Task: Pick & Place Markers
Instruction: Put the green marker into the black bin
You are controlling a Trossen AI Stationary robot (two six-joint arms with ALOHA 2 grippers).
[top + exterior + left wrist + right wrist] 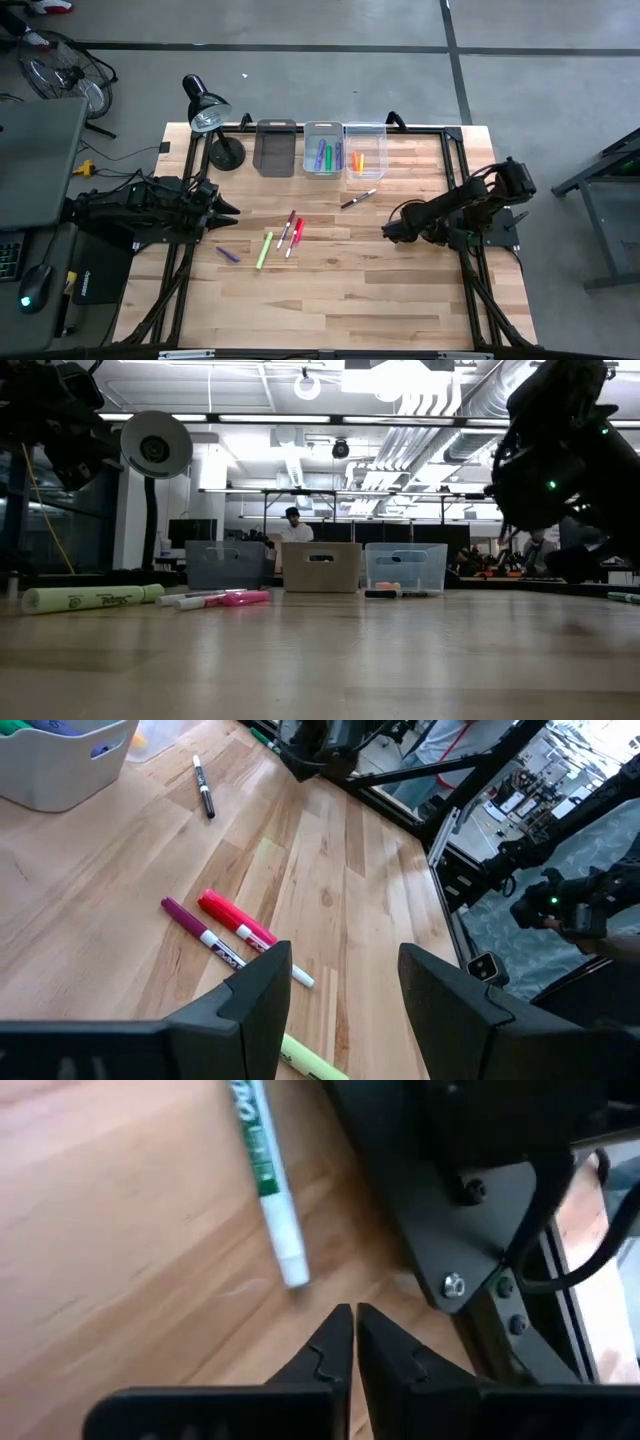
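Observation:
Several markers lie flat on the wooden table: a lime one, a red one, a purple-and-white one, a small purple one and a black-and-white one. My right gripper is shut with nothing between its fingers. It points down at the table just past the white end of a green-and-white marker, which lies loose on the wood. My left gripper waits open at the table's left side, facing the red marker and the purple-and-white marker.
Three bins stand in a row at the far edge: a dark one, a grey one holding green and blue markers, and a clear one holding orange and yellow ones. A black desk lamp stands at the far left. Black frame rails run beside both arms.

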